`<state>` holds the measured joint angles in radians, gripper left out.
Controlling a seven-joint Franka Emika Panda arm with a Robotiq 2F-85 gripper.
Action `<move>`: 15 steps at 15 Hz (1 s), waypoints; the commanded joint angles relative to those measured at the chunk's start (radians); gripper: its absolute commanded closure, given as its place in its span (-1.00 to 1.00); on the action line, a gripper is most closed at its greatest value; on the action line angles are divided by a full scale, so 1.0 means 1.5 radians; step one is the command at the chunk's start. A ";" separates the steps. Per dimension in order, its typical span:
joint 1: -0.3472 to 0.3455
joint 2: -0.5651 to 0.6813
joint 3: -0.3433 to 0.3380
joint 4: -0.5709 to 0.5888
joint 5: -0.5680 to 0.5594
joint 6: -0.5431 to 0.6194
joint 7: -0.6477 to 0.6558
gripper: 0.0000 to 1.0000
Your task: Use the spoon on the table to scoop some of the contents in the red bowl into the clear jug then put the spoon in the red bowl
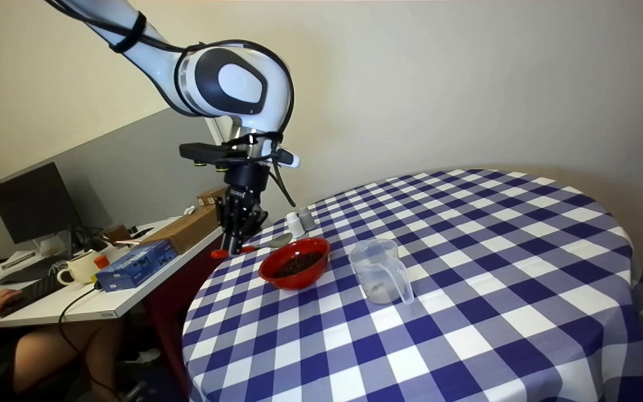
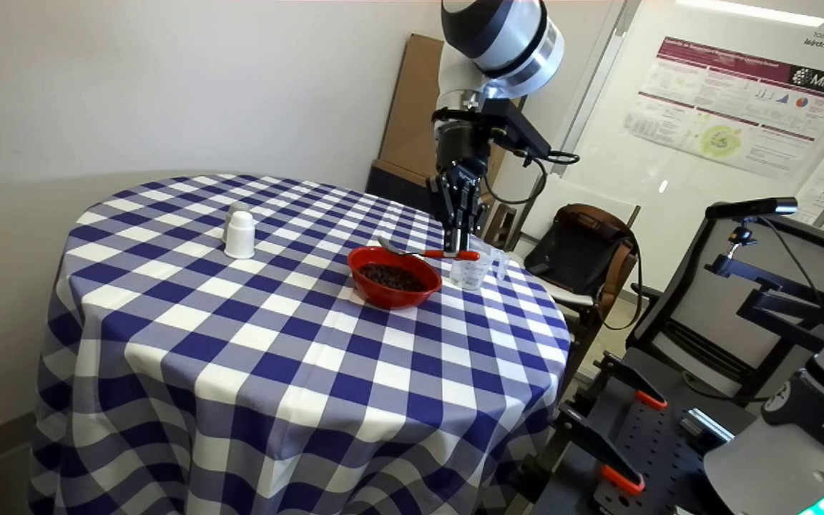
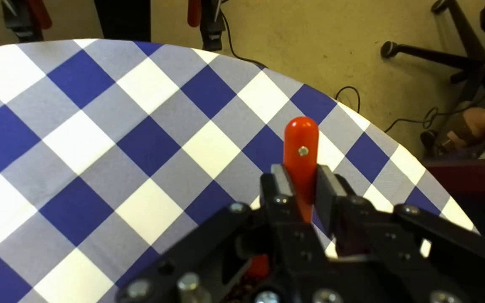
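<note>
The spoon has a red handle and a metal head. My gripper (image 1: 234,249) (image 2: 458,247) (image 3: 301,181) is shut on the red handle (image 3: 301,139), whose end sticks out past the fingertips. The spoon (image 1: 281,240) (image 2: 401,249) lies nearly level above the table (image 1: 466,279) (image 2: 276,400) (image 3: 147,145), its head near the rim of the red bowl (image 1: 299,282) (image 2: 390,298). I cannot tell whether the head is empty. The bowl holds dark, grainy contents; a sliver of it shows in the wrist view (image 3: 259,266). The clear jug (image 1: 374,271) (image 2: 469,277) stands upright near the bowl, partly behind the spoon handle in an exterior view.
A white shaker (image 1: 294,225) (image 2: 240,237) and a grey shaker (image 1: 306,218) stand on the table beyond the bowl. A desk with a blue box (image 1: 137,265), a mug (image 1: 82,268) and a monitor (image 1: 34,201) is close by, with a person seated there. A chair holds a brown bag (image 2: 573,250).
</note>
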<state>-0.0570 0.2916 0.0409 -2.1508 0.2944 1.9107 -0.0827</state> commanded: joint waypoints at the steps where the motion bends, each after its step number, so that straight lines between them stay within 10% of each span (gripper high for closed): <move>1: 0.003 0.059 -0.014 0.077 -0.019 -0.068 0.014 0.79; 15: -0.010 0.201 -0.017 0.240 0.003 -0.245 0.006 0.79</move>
<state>-0.0638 0.5676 0.0063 -1.8436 0.2914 1.6168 -0.0654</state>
